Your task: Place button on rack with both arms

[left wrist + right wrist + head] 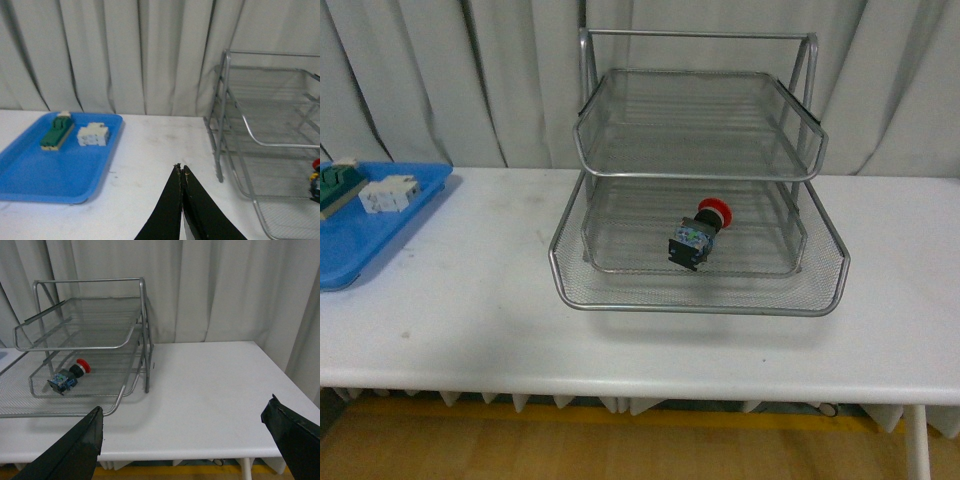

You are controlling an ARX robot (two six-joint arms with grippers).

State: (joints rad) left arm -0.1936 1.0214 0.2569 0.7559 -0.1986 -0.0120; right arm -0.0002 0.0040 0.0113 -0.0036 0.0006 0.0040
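Note:
The button [697, 233], with its red cap and black-and-blue body, lies on its side in the bottom tray of the silver wire rack [620, 300]. It also shows in the right wrist view [68, 375], and at the edge of the left wrist view [315, 179]. Neither arm shows in the front view. My left gripper [181, 169] is shut and empty, over the bare table left of the rack [222, 125]. My right gripper [185, 412] is open and empty, to the right of the rack [142, 330], near the table's front edge.
A flat blue tray [360, 245] sits at the table's left end with a white block part [388, 193] and a green-and-cream part [338, 185] on it. The tray also shows in the left wrist view [45, 175]. Grey curtains hang behind the white table [470, 300].

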